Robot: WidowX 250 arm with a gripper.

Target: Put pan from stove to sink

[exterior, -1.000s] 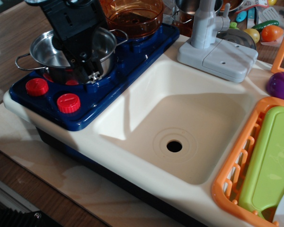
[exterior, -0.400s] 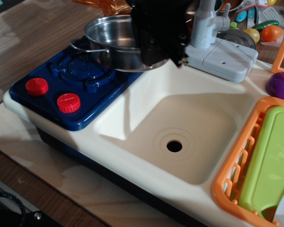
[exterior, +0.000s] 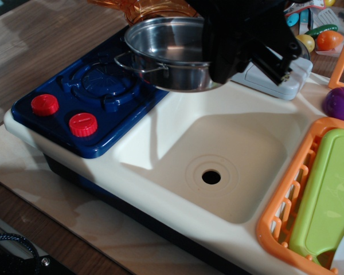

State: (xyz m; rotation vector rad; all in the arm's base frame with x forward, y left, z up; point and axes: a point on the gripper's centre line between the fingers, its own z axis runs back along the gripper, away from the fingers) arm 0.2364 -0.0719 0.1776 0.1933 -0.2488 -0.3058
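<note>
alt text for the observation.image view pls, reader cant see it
A black robot gripper holds a shiny steel pan in the air between the dark blue toy stove and the cream sink, whose basin is empty. An orange dish rack sits at right.

Bulky matte-black plastic gripper housing filling the upper middle, boxy and angular, mostly in shadow so seams and screws are hard to pick out. Slanted black finger bar along the lower right edge, edged with a thin pale highlight and ending in a small cluster of light metallic specks (screws or pins, too small to tell). Glossy patches on the upper faces. No lettering or markings legible. Fingertips not distinguishable against the dark body.
</note>
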